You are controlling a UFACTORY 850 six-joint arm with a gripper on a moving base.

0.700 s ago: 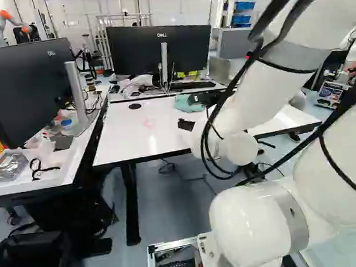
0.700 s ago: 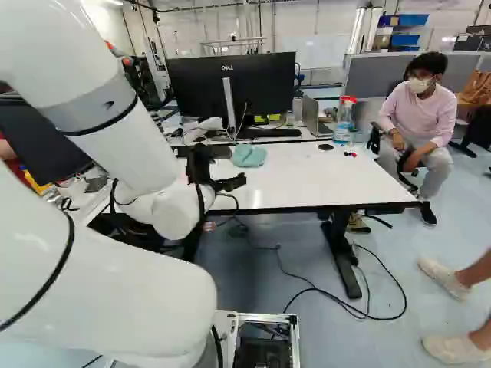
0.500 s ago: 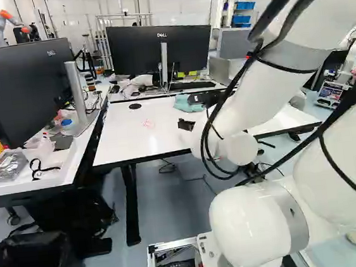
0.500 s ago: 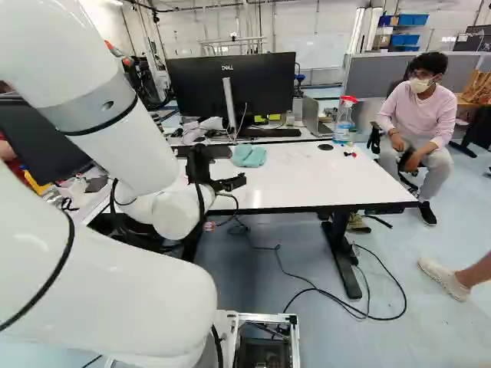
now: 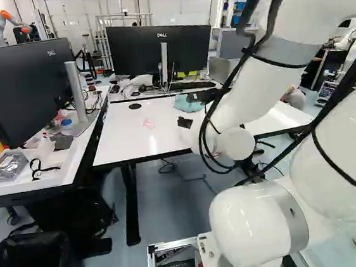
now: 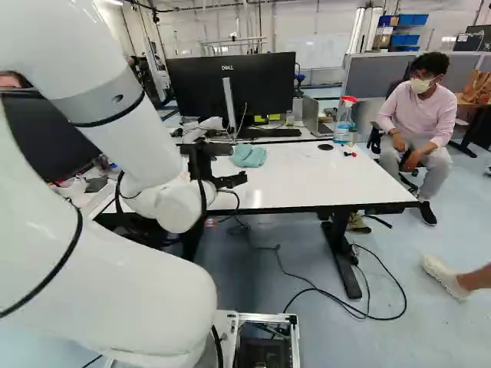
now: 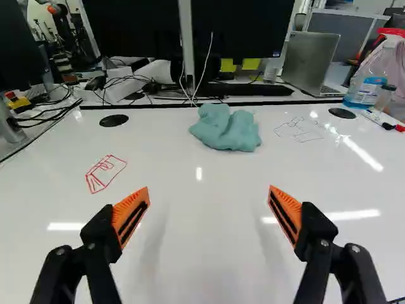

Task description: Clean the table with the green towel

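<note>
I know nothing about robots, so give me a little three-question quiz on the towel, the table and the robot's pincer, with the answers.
1. True or false: the pincer is gripping the green towel.
2. Fill in: on the table, the drawing nearer the pincer is ____ in colour.
3. What stands beyond the towel?
A) a kettle
B) a monitor
C) a lamp

Key: 1. False: it stands open, and the towel lies ahead. 2. Red. 3. B.

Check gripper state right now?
Gripper: open, holding nothing; jaws wide apart above the white tabletop, green towel lying ahead of them.
</note>
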